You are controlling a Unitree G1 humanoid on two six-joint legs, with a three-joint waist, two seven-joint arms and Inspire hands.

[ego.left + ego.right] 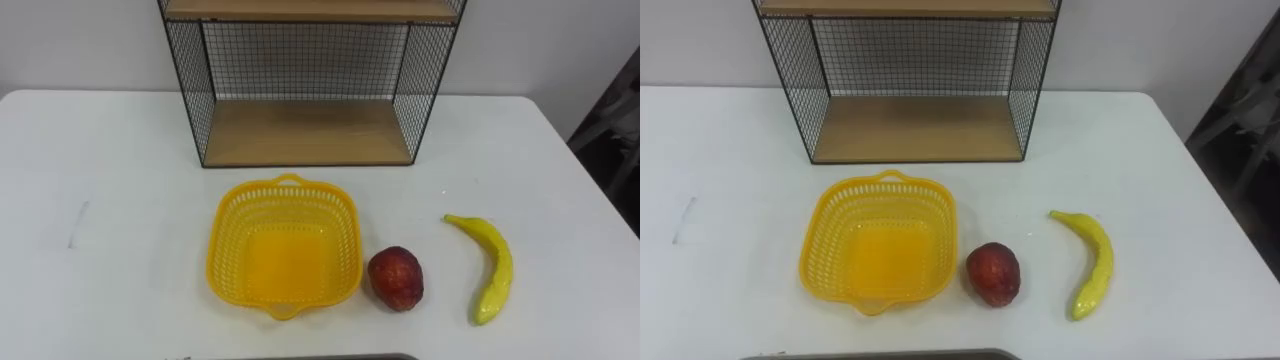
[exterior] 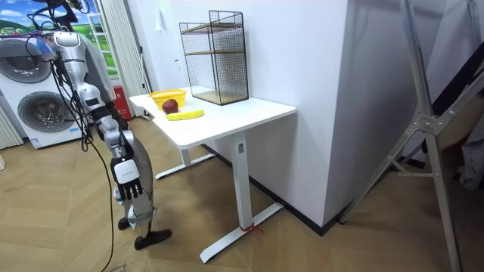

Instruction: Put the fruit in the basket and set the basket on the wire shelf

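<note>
White table with yellow basket, red fruit, banana, wire shelf; right hand low, fingers slack.

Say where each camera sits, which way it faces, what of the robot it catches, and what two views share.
Left eye view: on the robot's head, looking down over the white table at the yellow basket, apple, banana and wire shelf.
Right eye view: beside it, same aim.
Room view: out in the room, facing the table and wall; the robot stands at the room view's left, right hand hanging.
Shared: both eyes show one tabletop scene.
</note>
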